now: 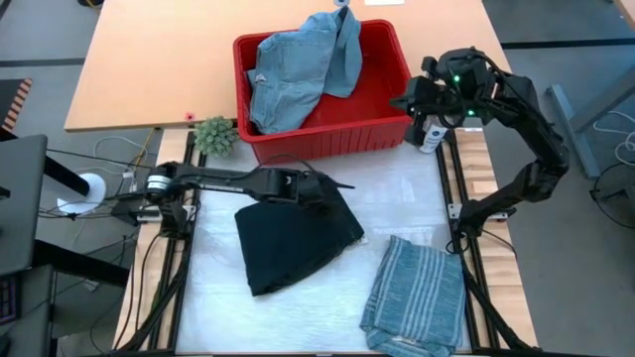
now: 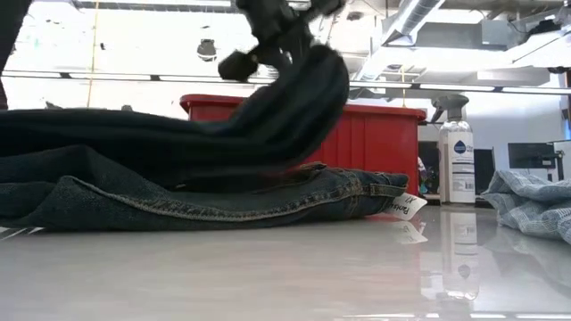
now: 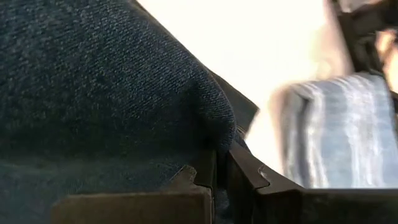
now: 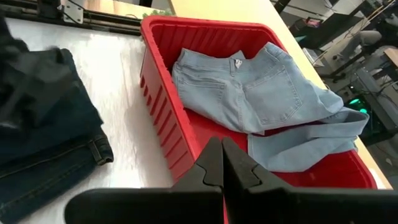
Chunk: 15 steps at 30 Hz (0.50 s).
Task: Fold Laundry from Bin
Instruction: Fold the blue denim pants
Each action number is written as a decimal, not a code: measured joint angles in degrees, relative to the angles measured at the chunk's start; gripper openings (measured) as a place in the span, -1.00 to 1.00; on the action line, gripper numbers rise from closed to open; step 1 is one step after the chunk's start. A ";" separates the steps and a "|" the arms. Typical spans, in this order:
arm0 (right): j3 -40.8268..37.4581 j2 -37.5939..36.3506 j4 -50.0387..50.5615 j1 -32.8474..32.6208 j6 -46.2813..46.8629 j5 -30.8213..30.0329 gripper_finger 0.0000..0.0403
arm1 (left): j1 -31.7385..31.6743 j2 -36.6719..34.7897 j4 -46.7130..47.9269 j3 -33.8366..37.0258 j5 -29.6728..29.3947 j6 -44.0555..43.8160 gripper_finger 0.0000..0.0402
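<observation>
Currently the left gripper point(image 1: 332, 188), fingers clamped on one pair of dark jeans point(image 1: 288, 238), lifts a fold over the table point(image 1: 248, 317) (right gripper point(image 1: 405, 102) closed beside the red bin point(image 1: 397, 50)), which holds one pair of light blue jeans point(image 1: 298, 69).

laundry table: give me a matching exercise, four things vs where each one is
Things:
1. light blue jeans
2. dark navy trousers
3. striped towel
4. spray bottle

Places:
A. folded on the table's right side
B. in the red bin
C. beside the bin, under the right claw
D. on the table, pinched by the left claw

Pairs: 1-B, 2-D, 3-A, 4-C
</observation>
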<state>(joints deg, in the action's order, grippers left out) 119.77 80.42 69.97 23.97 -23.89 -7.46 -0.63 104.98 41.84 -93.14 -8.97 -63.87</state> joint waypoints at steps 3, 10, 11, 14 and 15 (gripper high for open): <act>0.00 0.00 -0.01 0.00 -0.12 0.00 -0.92 | -1.06 2.63 -1.00 0.00 1.27 0.91 -0.98; 0.00 0.00 1.96 0.00 -0.12 0.02 -0.92 | -1.84 6.80 -4.23 0.00 2.23 2.23 -0.96; 0.00 0.00 2.56 0.00 -0.12 0.02 -0.92 | -1.97 6.87 -4.46 0.00 2.26 3.05 -0.93; 0.00 0.02 3.69 0.00 -0.08 0.02 -0.92 | -2.21 6.80 -6.20 0.00 1.91 4.74 -0.77; 0.00 0.02 3.98 0.00 -0.08 0.02 -0.92 | -2.27 6.78 -7.15 0.00 1.47 5.06 -0.69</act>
<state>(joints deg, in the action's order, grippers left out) 119.77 80.44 73.95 23.97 -23.97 -7.44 -2.89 111.77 34.69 -93.14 -7.50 -58.81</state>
